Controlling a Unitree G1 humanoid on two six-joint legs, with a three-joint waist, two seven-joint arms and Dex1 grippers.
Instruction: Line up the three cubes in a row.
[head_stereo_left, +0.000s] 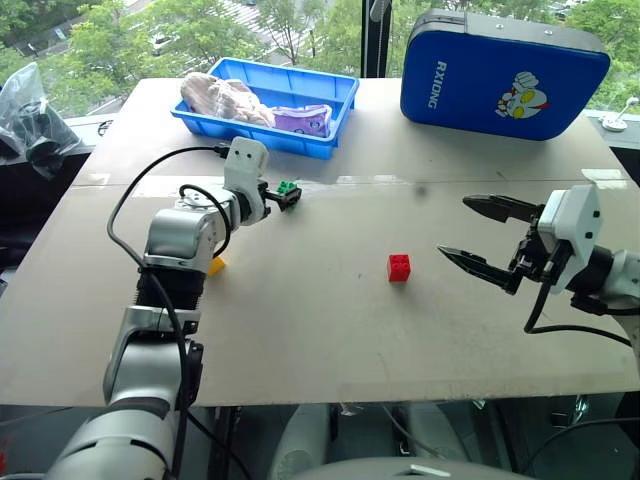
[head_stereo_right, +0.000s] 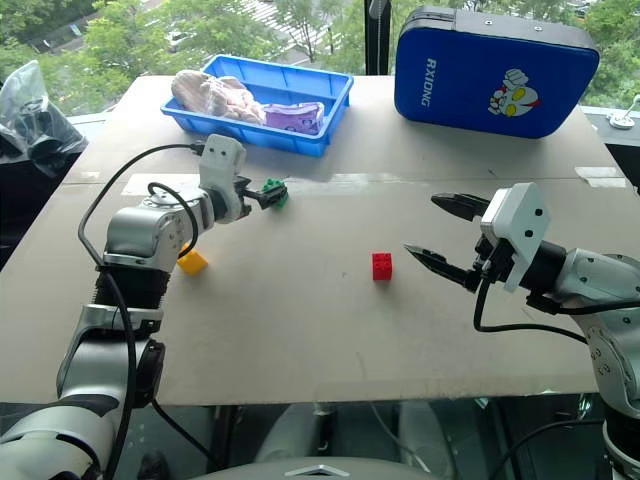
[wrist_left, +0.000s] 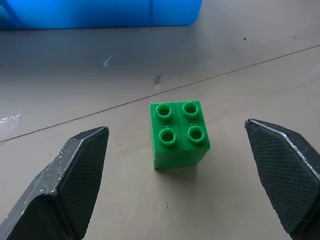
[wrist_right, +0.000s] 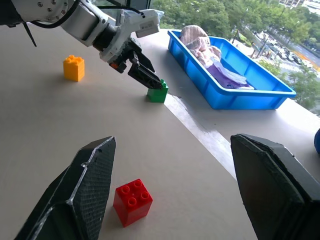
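Observation:
The green cube (wrist_left: 179, 134) stands studs-up on the grey table, toward the back left near the blue tray. My left gripper (wrist_left: 175, 127) is open with one finger on each side of it, both apart from it. Mid-table lies the red cube (head_stereo_left: 399, 267). To its right, my right gripper (head_stereo_left: 453, 226) hovers open and empty above the table, pointing left toward the red cube (wrist_right: 132, 201). Closer to the table's left edge, the yellow-orange cube (head_stereo_right: 192, 261) sits beside my left forearm, which partly hides it in the left eye view.
A blue tray (head_stereo_left: 345, 110) holding a pinkish bundle and a purple item stands at the back left. A large blue case (head_stereo_left: 500, 75) stands upright at the back right. A dark plastic bag (head_stereo_left: 30, 115) sits off the table's left side.

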